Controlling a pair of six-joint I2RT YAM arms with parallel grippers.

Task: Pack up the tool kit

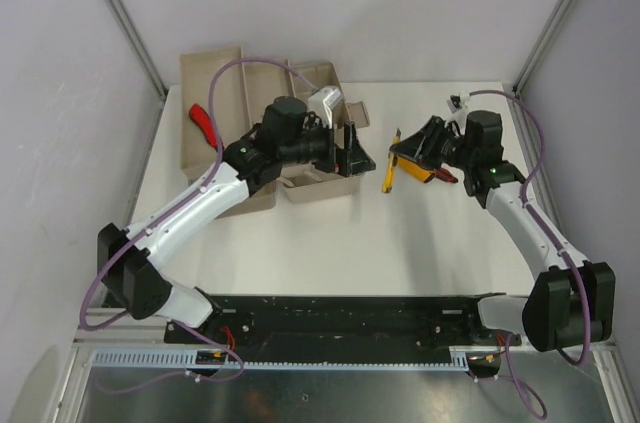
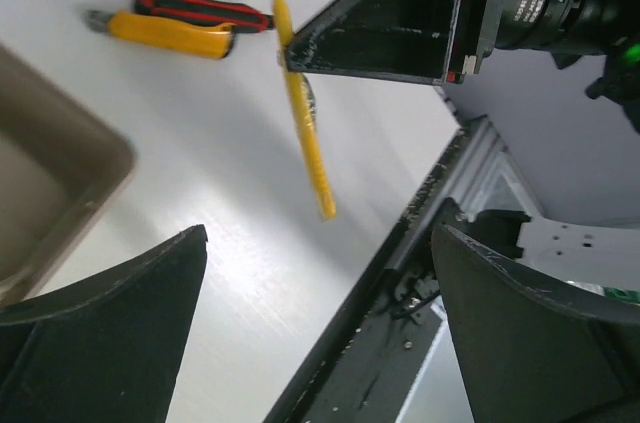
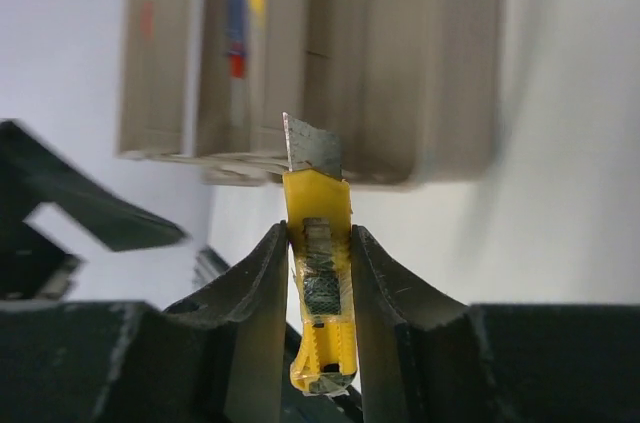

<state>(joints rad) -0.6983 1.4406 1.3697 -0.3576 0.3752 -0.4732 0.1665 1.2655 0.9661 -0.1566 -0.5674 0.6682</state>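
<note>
My right tool (image 3: 319, 235) pinching a yellow cutter (image 3: 318, 201), blade bared, right of the beige toolbox (image 1: 215, 73), my left tool (image 2: 320, 243) spread wide at its right edge

A white surface (image 1: 300, 243), smooth and matte, brightest toward its middle under soft, even light from above. Behind the surface, a plain pale-grey back wall (image 1: 350, 3). Left of the surface, a left wall (image 1: 50, 93) in the same lilac-tinted grey. Right of the surface, a matching right wall (image 1: 610, 123). At the far left corner of the surface, a slanting aluminium post (image 1: 122, 18). At the far right corner, a second post (image 1: 560, 13), leaning the other way. Along the near edge of the surface, a black slotted rail (image 1: 340, 315). Just nearer than that edge of the surface — a pale perforated strip (image 1: 300, 362), then a dull grey metal sheet (image 1: 350, 398).
</note>
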